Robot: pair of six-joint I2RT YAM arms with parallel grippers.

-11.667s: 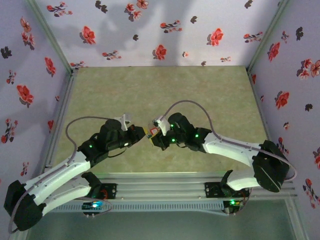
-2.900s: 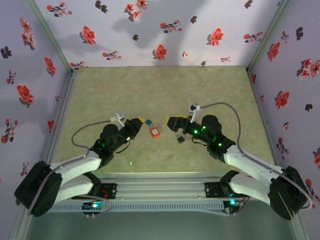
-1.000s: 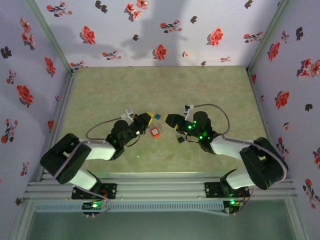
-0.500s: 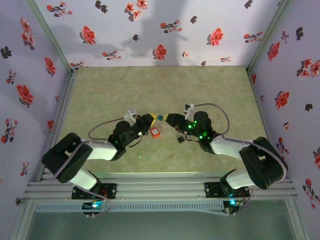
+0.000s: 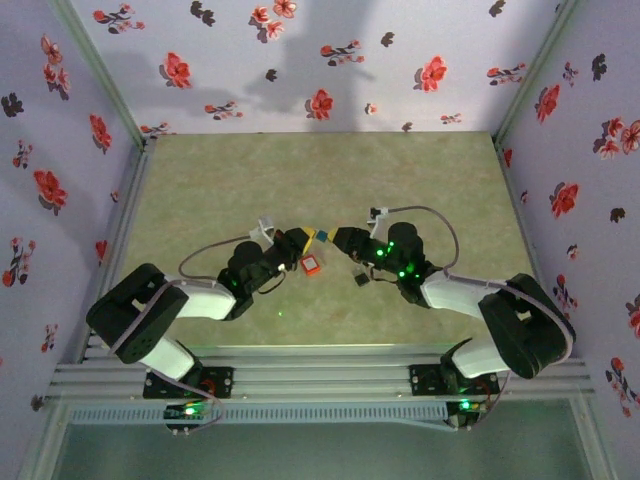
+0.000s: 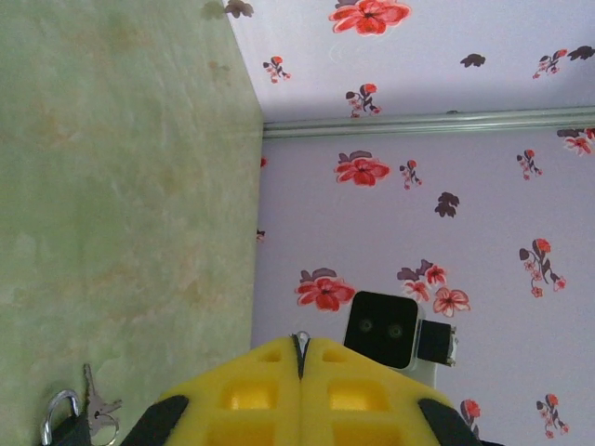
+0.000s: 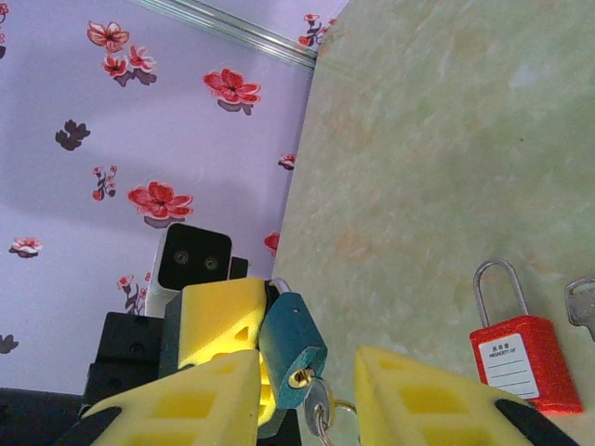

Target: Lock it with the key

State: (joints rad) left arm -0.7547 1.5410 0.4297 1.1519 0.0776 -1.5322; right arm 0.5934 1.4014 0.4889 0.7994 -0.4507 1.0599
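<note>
Mid-table | 3 padlocks: red padlock (image 7: 521,362), dark padlock (image 5: 360,279) lying; teal padlock (image 7: 291,346) clenched in left tool (image 6: 300,353) | right tool (image 7: 309,376) released

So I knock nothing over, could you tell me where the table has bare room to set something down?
Free: the far half of the green table, to the flowered back wall, and strips along both sides. Crowded: the middle, where the left gripper, right gripper, red-orange padlock and small dark padlock cluster.
</note>
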